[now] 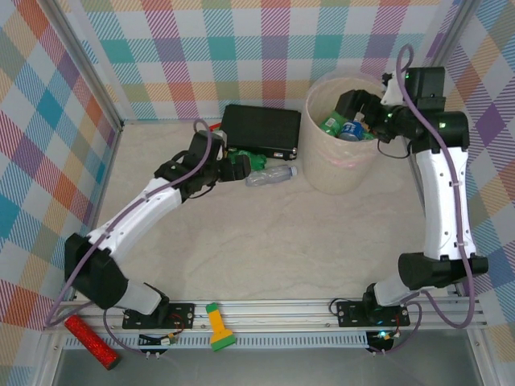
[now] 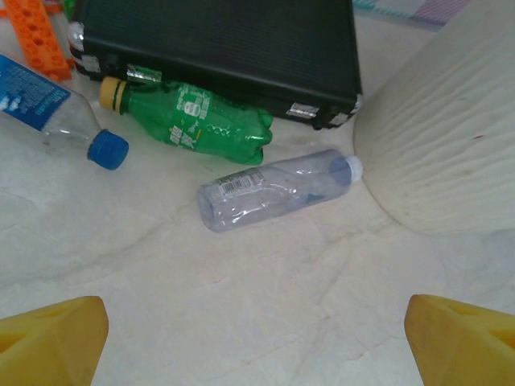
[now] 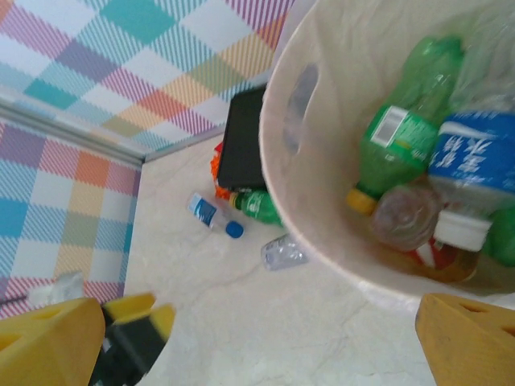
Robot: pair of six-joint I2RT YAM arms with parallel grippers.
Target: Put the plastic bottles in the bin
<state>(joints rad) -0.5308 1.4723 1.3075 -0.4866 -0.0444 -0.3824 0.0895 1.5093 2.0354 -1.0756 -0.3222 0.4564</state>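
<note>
Three plastic bottles lie on the table by the black case: a clear one (image 2: 278,189) (image 1: 269,175), a green one (image 2: 193,121) (image 1: 256,160) and a blue-labelled one (image 2: 48,108). My left gripper (image 2: 257,338) (image 1: 236,167) hovers just short of the clear bottle, jaws open wide with nothing between them. The bin (image 1: 342,161) (image 2: 442,121) stands right of the clear bottle, whose cap almost touches its wall. Inside the bin (image 3: 322,233) lie a green bottle (image 3: 402,133), a blue-labelled one (image 3: 475,161) and a clear one (image 3: 410,217). My right gripper (image 3: 257,338) (image 1: 358,108) hangs open and empty over the bin's rim.
The flat black case (image 1: 261,130) (image 2: 217,40) lies behind the bottles, with an orange toy (image 2: 36,36) at its left end. A red glittery cylinder (image 1: 92,342) and a yellow-green flashlight (image 1: 217,326) rest on the front rail. Checked walls close in the back and sides.
</note>
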